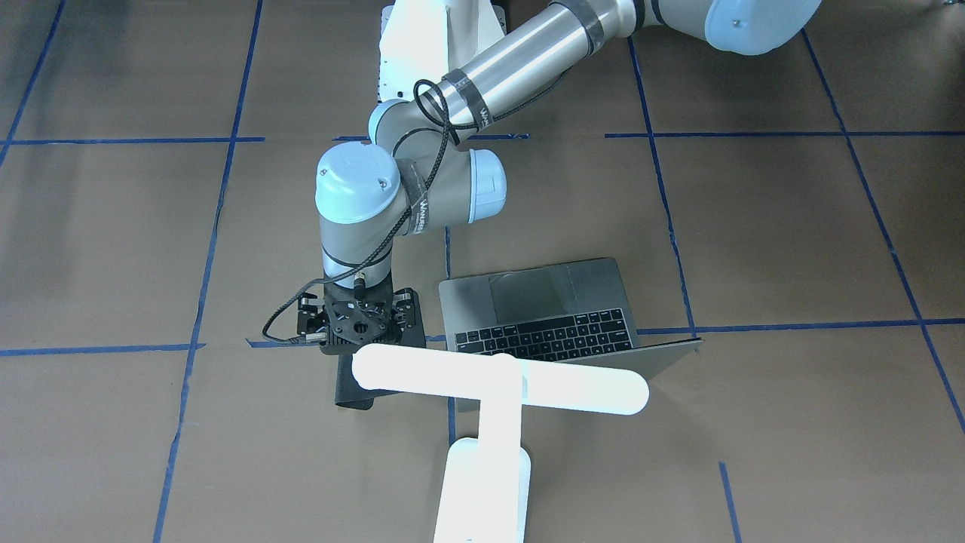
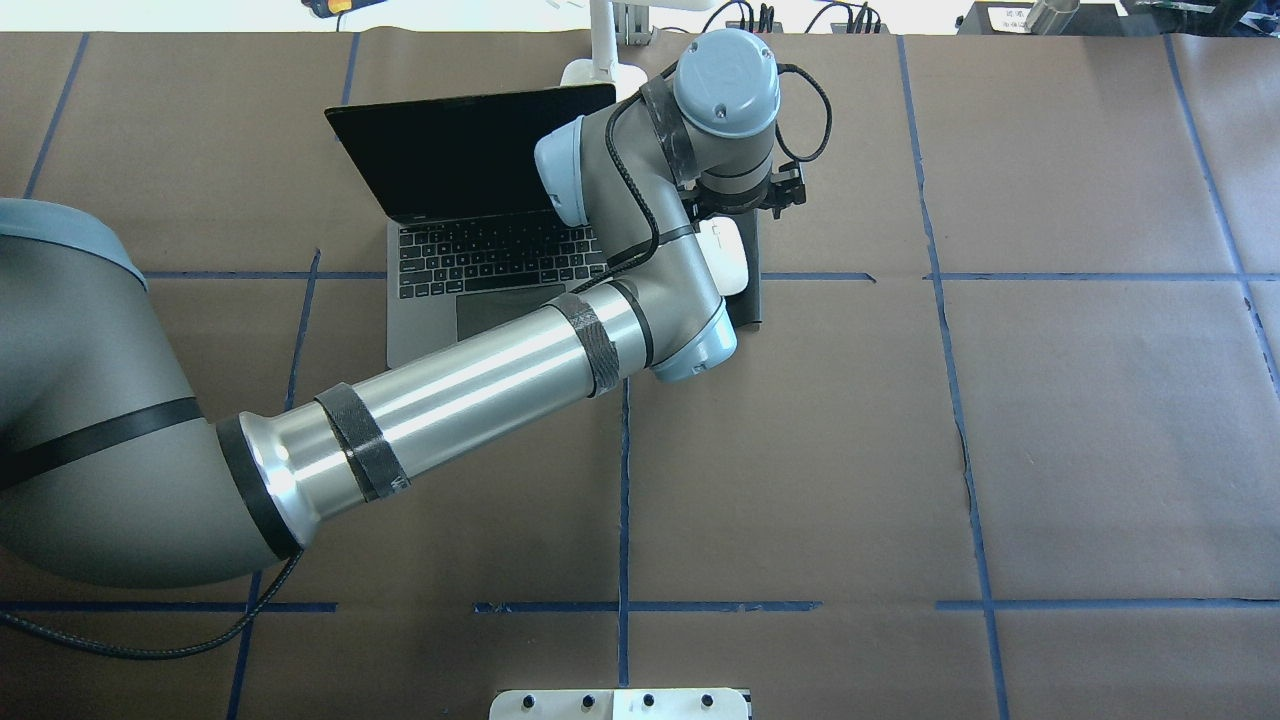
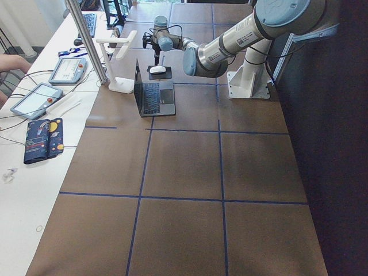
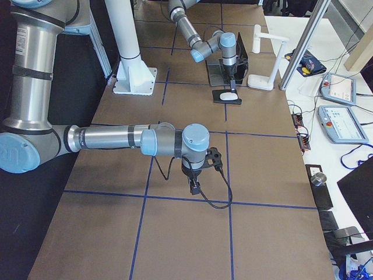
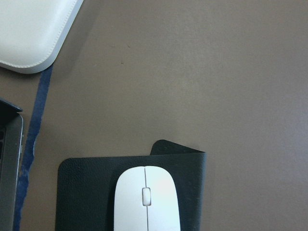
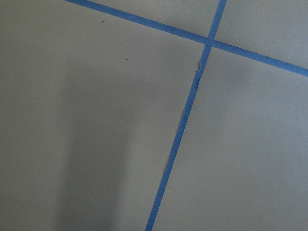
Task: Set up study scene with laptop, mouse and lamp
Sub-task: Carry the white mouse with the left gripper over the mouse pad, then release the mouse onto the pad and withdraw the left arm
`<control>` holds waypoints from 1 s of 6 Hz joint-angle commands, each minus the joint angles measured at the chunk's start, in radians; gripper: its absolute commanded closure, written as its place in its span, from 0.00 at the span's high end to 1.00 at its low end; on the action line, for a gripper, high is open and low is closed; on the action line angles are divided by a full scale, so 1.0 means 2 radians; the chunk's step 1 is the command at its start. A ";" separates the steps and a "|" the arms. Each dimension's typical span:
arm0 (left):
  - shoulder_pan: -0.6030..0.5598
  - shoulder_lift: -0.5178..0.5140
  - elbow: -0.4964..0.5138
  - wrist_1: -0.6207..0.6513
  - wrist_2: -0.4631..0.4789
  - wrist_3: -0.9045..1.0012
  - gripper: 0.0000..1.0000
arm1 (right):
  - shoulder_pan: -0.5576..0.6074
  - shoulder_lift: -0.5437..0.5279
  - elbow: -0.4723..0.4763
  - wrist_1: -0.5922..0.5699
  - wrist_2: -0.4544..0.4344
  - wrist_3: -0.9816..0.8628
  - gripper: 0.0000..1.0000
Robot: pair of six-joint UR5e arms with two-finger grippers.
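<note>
Nearest the front-facing lens I record the lamp. Its white bar head spans the foreground, and its stem and base stand at the far edge of the worktop, opposite the robot. Just behind it sits the laptop, lid open and keyboard toward the robot. Beside the laptop the left gripper points straight down over a black pad. Its jaws stand spread and grasp nothing.

Overhead view: I note the left arm passing over the laptop's near right corner. The mouse lies on the pad, partly covered by the arm. It is just off the laptop's right side, toward the far edge.

Left-end view: the left gripper hangs directly above the mouse, and I cannot confirm contact.

Right-end view: the right gripper hangs low over bare worktop toward the right end, well apart from the task items. I cannot tell whether it is spread or clenched.

Left wrist camera: the mouse rests on the pad, one pad corner is folded over, and the lamp base and laptop edge show at the left.

Right wrist camera: I see brown worktop and crossing blue tape lines.
</note>
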 commanded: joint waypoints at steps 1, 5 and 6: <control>-0.001 0.065 -0.125 0.057 -0.027 0.002 1.00 | 0.000 0.000 0.000 0.000 -0.001 0.000 1.00; -0.002 0.340 -0.555 0.264 -0.033 0.095 1.00 | 0.000 -0.001 0.000 0.000 -0.001 0.000 1.00; -0.005 0.433 -0.654 0.310 -0.033 0.169 1.00 | 0.001 -0.008 -0.002 -0.001 -0.003 0.001 1.00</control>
